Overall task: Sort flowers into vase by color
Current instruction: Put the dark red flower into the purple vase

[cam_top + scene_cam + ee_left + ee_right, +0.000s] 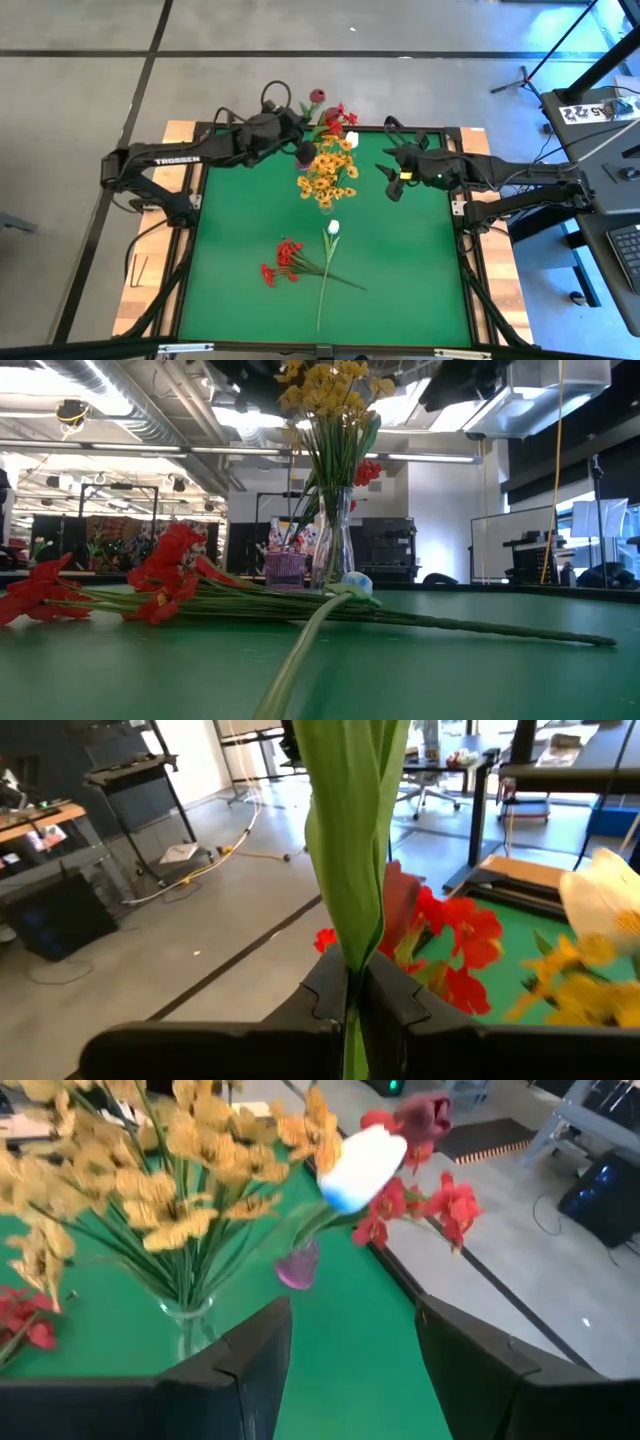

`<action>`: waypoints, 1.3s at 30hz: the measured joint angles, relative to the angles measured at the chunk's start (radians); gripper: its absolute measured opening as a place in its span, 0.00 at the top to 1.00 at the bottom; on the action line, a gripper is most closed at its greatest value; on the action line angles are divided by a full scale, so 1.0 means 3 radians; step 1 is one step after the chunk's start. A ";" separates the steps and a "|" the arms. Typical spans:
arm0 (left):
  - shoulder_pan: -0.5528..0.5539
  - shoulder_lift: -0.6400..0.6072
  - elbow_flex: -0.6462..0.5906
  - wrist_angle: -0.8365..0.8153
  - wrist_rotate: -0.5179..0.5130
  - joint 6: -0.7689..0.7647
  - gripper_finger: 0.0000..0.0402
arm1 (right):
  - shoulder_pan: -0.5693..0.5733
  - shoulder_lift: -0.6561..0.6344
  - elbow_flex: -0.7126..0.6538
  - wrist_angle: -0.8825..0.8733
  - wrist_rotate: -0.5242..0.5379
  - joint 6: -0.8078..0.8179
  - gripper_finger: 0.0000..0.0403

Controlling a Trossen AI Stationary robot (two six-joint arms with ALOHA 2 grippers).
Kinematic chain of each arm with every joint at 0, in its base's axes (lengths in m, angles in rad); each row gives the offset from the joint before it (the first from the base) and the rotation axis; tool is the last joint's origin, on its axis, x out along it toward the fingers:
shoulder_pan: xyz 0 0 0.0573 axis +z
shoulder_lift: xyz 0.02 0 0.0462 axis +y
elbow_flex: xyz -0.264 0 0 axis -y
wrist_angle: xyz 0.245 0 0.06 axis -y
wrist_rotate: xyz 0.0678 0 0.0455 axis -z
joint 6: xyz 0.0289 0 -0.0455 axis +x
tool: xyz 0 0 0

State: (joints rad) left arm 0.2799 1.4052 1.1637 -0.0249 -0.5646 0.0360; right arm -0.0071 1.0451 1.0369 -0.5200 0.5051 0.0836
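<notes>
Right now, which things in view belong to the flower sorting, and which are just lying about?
Part of the job:
- glass vase holding yellow sprays
- red spray and white tulip lying on the green mat
- green stem pinched in the left gripper
- right gripper, fingers open, empty, near the vase

Just lying about:
- keyboard on the side desk
- tripod on the floor
</notes>
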 joint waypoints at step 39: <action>0.0286 -0.0205 -0.1077 0.0994 0.0341 0.0033 0.98 | 0.0004 0.0001 -0.0331 0.0171 -0.0240 0.0343 0.47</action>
State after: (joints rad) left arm 0.3657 1.3437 0.8406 0.2731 -0.4624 0.0459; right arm -0.0059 1.0454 0.9375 -0.4686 0.4333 0.1864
